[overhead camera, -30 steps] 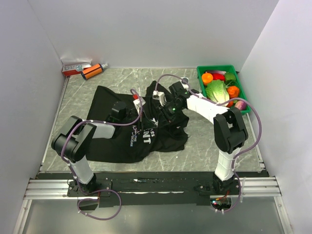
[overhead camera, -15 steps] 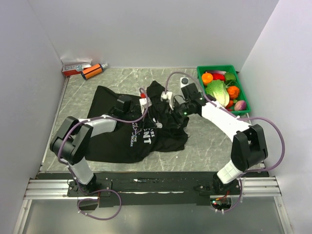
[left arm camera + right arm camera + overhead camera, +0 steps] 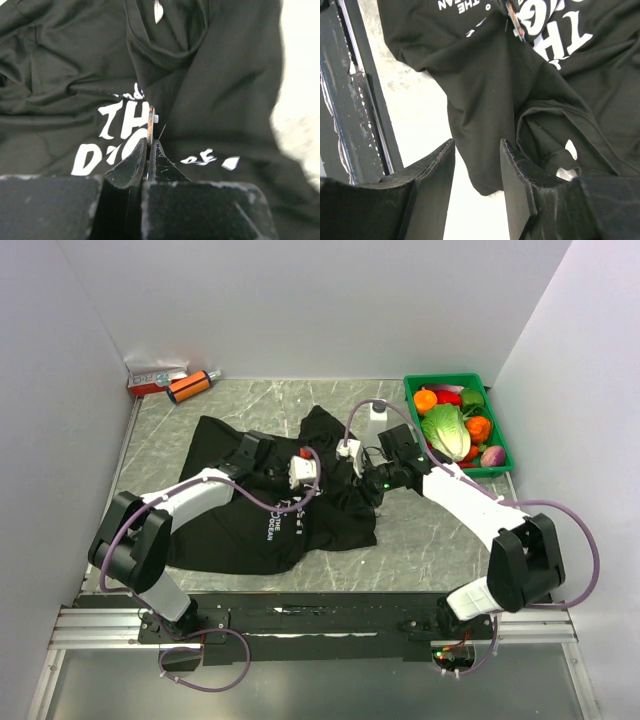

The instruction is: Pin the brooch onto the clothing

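Observation:
The black T-shirt (image 3: pixel 230 530) with white lettering lies crumpled on the marble table. My left gripper (image 3: pixel 322 478) is over the chest print, and in the left wrist view it (image 3: pixel 149 142) is shut on the brooch (image 3: pixel 150 122), a thin orange-edged piece seen edge-on with its pin (image 3: pixel 161 131) sticking out, just above the shirt (image 3: pixel 60 75). My right gripper (image 3: pixel 363 484) is at the shirt's right side. In the right wrist view it (image 3: pixel 477 142) is open, with the shirt's lower edge (image 3: pixel 485 75) below the jaws. The brooch (image 3: pixel 516 26) shows at the top there.
A green bin (image 3: pixel 457 379) of toy vegetables stands at the back right. An orange bottle (image 3: pixel 193 385) and a red-and-white box (image 3: pixel 155 378) lie at the back left. White walls close in three sides. A black rail (image 3: pixel 300 610) runs along the near edge.
My left gripper has moved a little to the left over the shirt with the brooch. My right arm has swung its elbow out to the right, and its gripper has moved a little nearer and to the right.

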{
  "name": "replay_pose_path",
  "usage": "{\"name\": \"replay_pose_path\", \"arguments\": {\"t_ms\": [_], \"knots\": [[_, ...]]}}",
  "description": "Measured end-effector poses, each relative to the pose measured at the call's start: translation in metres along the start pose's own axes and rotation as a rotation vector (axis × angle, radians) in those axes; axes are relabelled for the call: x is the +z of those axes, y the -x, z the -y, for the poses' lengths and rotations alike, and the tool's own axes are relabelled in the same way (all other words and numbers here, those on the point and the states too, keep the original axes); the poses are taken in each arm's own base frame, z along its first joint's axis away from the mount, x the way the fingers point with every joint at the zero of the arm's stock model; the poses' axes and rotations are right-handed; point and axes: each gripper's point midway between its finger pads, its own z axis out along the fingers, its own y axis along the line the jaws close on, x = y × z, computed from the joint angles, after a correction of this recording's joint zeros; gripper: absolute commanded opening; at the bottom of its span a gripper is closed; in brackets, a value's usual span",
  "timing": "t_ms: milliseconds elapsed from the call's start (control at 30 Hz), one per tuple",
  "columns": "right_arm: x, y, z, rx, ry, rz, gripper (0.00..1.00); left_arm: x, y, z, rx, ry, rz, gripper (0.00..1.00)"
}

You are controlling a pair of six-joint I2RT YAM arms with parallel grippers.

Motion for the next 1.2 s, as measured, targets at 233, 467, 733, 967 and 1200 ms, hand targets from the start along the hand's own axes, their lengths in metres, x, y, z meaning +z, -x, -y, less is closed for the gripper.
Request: {"name": "replay_pose_path", "arguments": {"t_ms": [233, 467, 733, 967, 1200], "knots": [[-0.002, -0.005, -0.007, 0.013, -0.01, 0.019, 0.49, 0.005, -0.014, -0.003, 0.309, 0.041, -0.153, 0.01], [0.0, -0.007, -0.007, 0.035, -0.013, 0.025, 0.5, -0.007, -0.013, -0.013, 0.318, 0.126, -0.192, 0.01], [0.008, -0.005, -0.008, 0.032, 0.001, 0.026, 0.5, -0.016, -0.005, -0.019, -0.048, 0.189, -0.108, 0.01], [0.019, -0.007, -0.004, 0.058, 0.018, 0.003, 0.5, -0.03, -0.01, -0.012, -0.229, 0.169, -0.071, 0.01], [0.012, 0.012, -0.003, 0.016, 0.014, 0.036, 0.47, -0.065, 0.011, -0.026, -0.399, 0.103, 0.044, 0.01]]}}
